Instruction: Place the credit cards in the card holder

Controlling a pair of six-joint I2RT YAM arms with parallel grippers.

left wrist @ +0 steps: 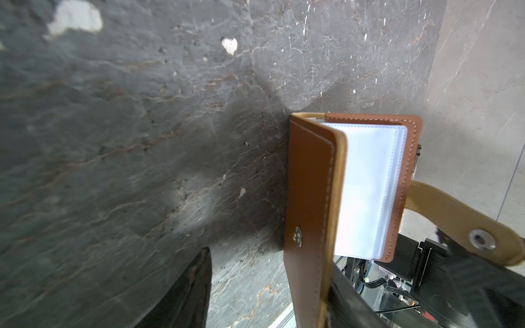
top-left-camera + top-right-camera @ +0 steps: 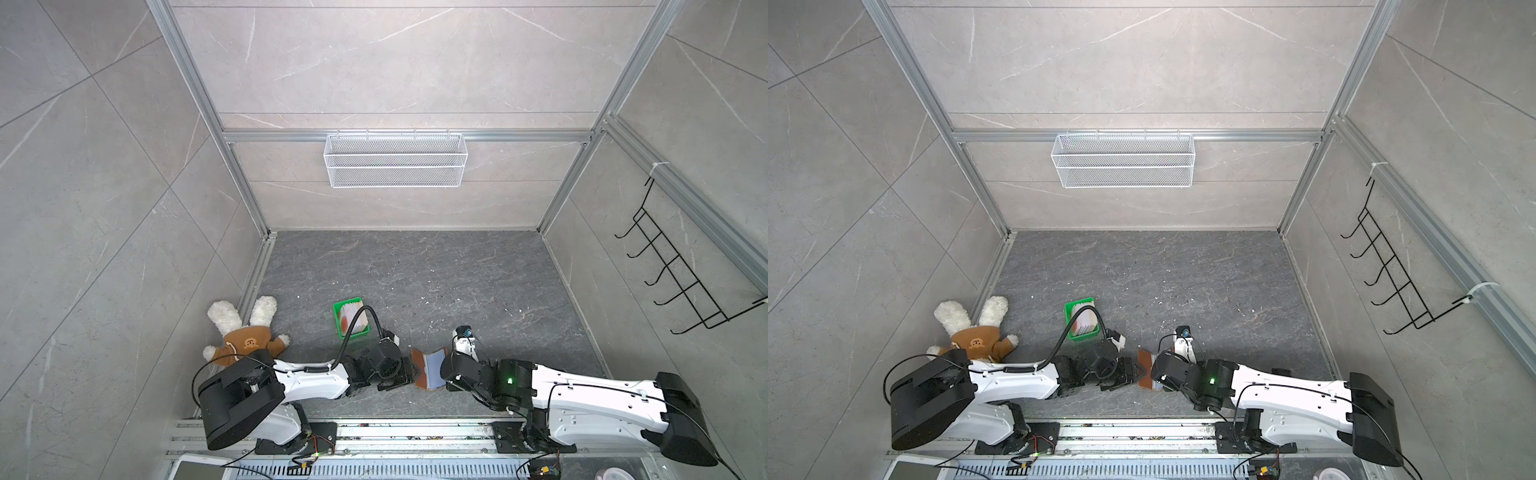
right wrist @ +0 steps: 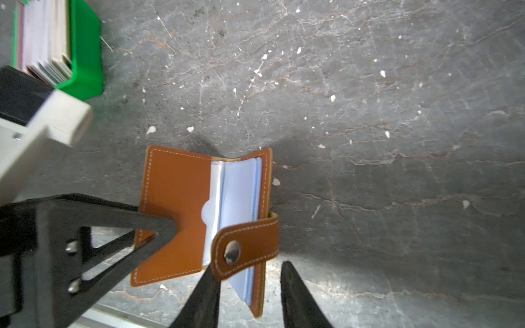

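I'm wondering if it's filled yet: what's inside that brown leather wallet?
Inside the card holder only clear plastic sleeves show, with no card visible in them. The sleeves behind the front ones are covered.

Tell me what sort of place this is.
Likely a robot test booth: metal framing holds stone-look wall panels, two robot arms are bolted to a rail, and a wire basket and hook rack hang on walls.

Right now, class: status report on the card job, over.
Left hand open astride card holder cover; right hand open at its edge. Credit cards in green tray. Strap across sleeves.
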